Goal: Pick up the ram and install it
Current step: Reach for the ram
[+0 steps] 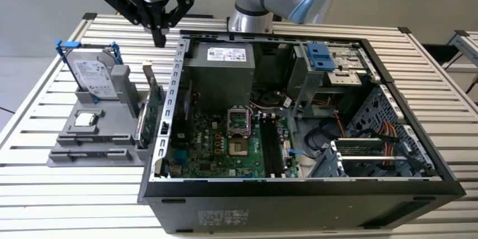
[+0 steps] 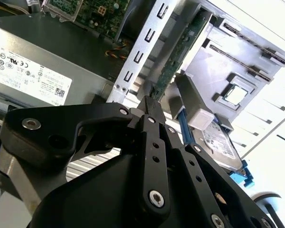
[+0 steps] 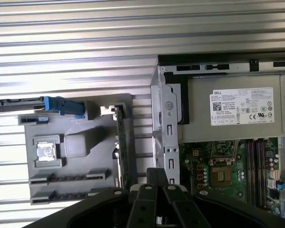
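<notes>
My gripper (image 1: 159, 42) hangs shut and empty above the far end of a grey parts holder (image 1: 75, 158), on the exterior view's left of the open computer case (image 1: 299, 186). A thin green board (image 1: 154, 107) stands on edge in the holder, along the side nearest the case, with a metal bracket (image 1: 147, 74) at its far end. I cannot tell whether this green edge is the ram. In the second wrist view the closed fingertips (image 2: 151, 100) sit just off the end of the green board (image 2: 173, 61). In the first wrist view the gripper (image 3: 156, 172) is beside that board (image 3: 119, 152).
The holder also carries a silver hard drive in a blue frame (image 1: 95, 76) and a processor chip (image 1: 86, 118). Inside the case lie the motherboard (image 1: 224, 144), its long dark memory slots (image 1: 272, 146) and the power supply (image 1: 216, 65). A slatted metal table (image 1: 75, 205) carries everything.
</notes>
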`<action>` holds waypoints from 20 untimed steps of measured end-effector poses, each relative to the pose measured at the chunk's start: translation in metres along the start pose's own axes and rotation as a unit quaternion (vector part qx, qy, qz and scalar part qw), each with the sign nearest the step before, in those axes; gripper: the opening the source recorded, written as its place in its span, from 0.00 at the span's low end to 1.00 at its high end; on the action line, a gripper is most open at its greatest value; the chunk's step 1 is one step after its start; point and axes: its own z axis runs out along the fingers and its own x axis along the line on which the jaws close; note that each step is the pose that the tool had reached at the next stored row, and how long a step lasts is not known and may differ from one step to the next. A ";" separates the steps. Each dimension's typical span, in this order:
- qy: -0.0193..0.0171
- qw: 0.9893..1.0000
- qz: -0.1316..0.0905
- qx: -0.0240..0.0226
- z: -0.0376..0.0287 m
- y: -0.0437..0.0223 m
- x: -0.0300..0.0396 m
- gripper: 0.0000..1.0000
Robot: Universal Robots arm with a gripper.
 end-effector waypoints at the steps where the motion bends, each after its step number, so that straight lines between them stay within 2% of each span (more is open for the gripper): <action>1: 0.000 1.000 0.000 0.000 0.0000 -0.0001 0.0009 0.00; 20: 0.000 1.000 0.000 0.000 0.0000 -0.0009 0.0134 0.00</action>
